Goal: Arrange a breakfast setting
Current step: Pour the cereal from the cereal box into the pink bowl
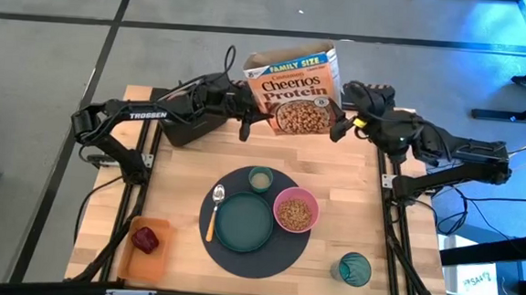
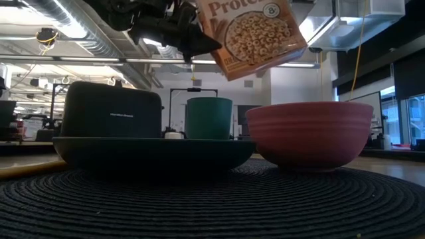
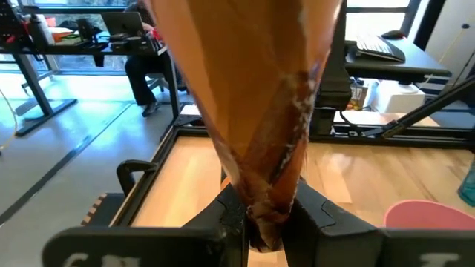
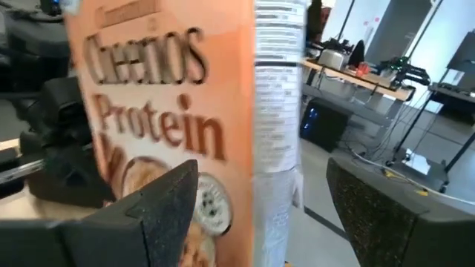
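Note:
A Cheerios Protein cereal box [image 1: 294,90] hangs in the air over the table's far middle, its top flaps open. My left gripper [image 1: 244,121] is shut on its lower left corner. My right gripper [image 1: 342,125] is open, with its fingers on either side of the box's right edge [image 4: 271,111]; I cannot tell whether they touch. On the round dark mat [image 1: 280,249] sit the teal plate [image 1: 245,221], the pink bowl [image 1: 296,211] filled with cereal, the small green cup [image 1: 261,178] and the orange-handled spoon [image 1: 214,213]. The teal tumbler [image 1: 354,268] stands near right. The red apple [image 1: 145,239] lies on the orange tray. No bagel shows. My left gripper pinches the box's lower left corner [image 3: 271,200] between its two fingers; the cardboard there is creased. The fingers come from the table's left, roughly level. The box is lifted clear of the table and tilted, its printed front facing up and toward the near edge.
The black toaster [image 1: 187,125] stands at the far left, under my left arm. The flat orange tray [image 1: 155,260] lies at the near left corner. Bare wood lies between the mat and the far edge.

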Action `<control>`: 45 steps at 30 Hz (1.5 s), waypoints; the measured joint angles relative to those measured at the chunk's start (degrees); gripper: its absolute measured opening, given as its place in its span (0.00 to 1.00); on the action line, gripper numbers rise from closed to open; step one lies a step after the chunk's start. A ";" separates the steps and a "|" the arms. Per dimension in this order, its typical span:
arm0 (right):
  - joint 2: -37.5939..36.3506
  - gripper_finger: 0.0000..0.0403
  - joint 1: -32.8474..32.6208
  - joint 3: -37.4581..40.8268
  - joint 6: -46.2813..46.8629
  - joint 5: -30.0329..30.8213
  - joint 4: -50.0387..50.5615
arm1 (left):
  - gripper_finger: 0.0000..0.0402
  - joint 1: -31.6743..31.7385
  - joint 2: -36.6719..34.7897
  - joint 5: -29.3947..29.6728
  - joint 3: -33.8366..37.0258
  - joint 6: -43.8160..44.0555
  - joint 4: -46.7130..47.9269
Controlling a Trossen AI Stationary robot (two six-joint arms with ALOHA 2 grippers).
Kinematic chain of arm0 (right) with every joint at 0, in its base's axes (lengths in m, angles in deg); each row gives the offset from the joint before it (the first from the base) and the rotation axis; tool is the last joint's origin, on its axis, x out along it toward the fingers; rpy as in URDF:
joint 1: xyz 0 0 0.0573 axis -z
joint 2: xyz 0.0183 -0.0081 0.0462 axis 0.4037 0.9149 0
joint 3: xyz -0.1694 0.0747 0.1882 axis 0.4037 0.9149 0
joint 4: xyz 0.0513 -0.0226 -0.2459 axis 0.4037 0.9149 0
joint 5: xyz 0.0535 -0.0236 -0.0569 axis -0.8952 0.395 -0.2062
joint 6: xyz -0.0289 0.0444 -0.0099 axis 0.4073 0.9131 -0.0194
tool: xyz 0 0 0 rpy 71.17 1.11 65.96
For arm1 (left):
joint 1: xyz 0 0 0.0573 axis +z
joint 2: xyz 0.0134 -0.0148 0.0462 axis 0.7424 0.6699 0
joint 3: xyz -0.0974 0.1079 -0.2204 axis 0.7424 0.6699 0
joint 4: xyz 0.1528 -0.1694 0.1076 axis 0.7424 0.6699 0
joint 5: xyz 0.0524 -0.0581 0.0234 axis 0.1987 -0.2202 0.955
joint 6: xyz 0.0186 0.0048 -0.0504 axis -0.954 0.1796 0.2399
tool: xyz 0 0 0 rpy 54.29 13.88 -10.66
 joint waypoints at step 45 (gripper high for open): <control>4.58 0.72 -4.00 -0.01 -0.09 -7.85 -5.08 | 0.11 -2.19 0.04 3.44 0.13 3.01 0.26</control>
